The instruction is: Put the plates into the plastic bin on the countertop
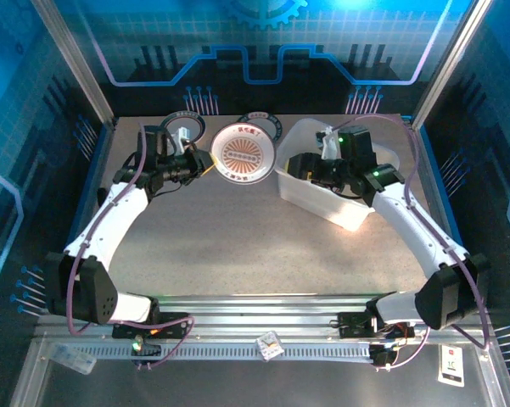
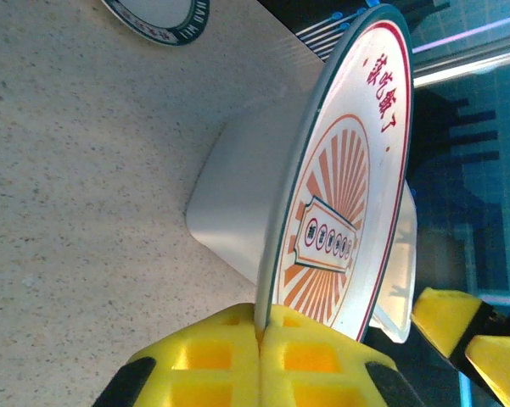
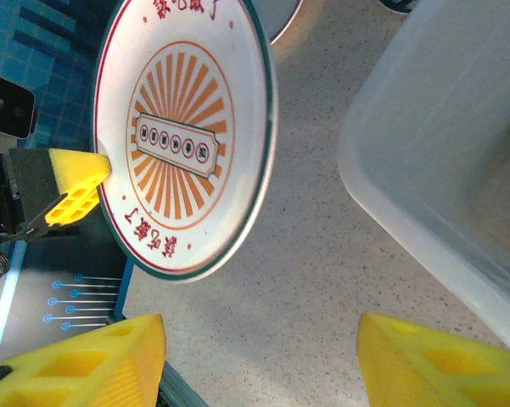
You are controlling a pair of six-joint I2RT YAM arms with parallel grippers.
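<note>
Speckled countertop [image 1: 238, 237], left hand [image 2: 259, 335] clamped on sunburst plate [image 2: 339, 212], right hand [image 3: 259, 356] apart by bin [image 3: 441, 153].

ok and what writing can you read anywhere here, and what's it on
"該吃飯了", as best it reads: red characters on the rim of the sunburst plate held in the left gripper.
That plate's centre banner: characters too small to read.
The dark-rimmed plate lying flat behind: pale rim markings, blurred.
The white tag at the top view's bottom right: too small to read.

Overhead camera looks down over the countertop [image 1: 238, 246]; both wrist cameras face the sunburst plate [image 2: 348, 212], close up.
</note>
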